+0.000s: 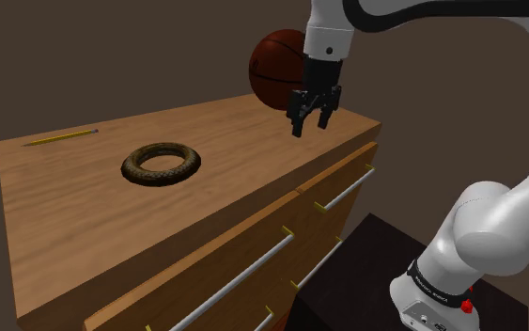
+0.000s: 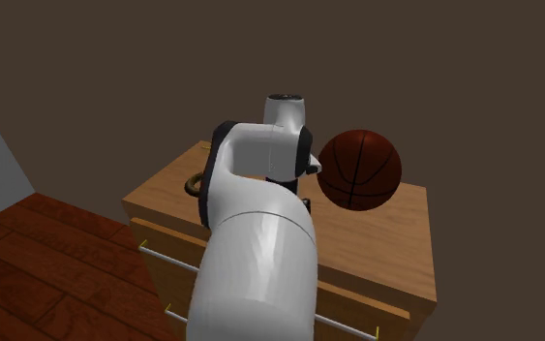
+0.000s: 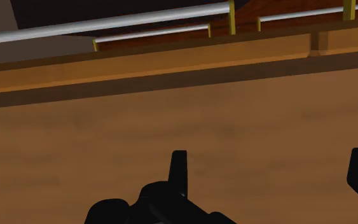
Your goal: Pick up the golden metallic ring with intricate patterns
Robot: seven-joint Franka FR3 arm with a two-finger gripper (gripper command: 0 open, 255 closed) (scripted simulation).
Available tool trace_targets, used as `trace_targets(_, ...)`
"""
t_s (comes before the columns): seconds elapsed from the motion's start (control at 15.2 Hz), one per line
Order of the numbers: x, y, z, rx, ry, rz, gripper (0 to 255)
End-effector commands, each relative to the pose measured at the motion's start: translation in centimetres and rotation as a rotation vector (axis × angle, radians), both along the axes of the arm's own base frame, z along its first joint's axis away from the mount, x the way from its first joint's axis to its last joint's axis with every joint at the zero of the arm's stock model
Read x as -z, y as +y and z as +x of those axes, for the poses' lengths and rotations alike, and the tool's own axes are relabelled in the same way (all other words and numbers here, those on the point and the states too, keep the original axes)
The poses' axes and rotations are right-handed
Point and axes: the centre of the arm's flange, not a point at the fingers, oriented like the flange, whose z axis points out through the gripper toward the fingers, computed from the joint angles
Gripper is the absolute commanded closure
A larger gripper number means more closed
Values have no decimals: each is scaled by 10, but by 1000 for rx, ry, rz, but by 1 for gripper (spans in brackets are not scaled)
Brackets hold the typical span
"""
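The ring (image 1: 163,179) lies flat on the wooden top of a dresser (image 1: 243,141). Its hole faces straight up. Being round, it has no long axis of its own, and in the shoulder view it reads as an oval stretched from 9 to 3 o'clock. Its band is a mottled dull gold-brown. A yellow pencil (image 1: 60,137) lies at about 10 o'clock from the ring, near the back edge, with its length running roughly 8 to 2 o'clock. The gripper (image 1: 310,127) hangs pointing down above the dresser top, well apart from the ring at about 2 o'clock from it. A basketball (image 1: 273,66) sits just behind it at 11 o'clock. In the wrist view the two fingers (image 3: 179,167) stand wide apart with only bare wood between them. The dresser's front edge and metal drawer handles (image 3: 107,22) lie beyond.
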Motion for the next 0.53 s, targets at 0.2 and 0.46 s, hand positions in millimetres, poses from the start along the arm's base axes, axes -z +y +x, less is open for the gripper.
trace_targets(0.2, -4, 60, 27, 9, 11, 1, 0)
trace_targets(0.46, -7, 108, 50, 15, 20, 0, 0)
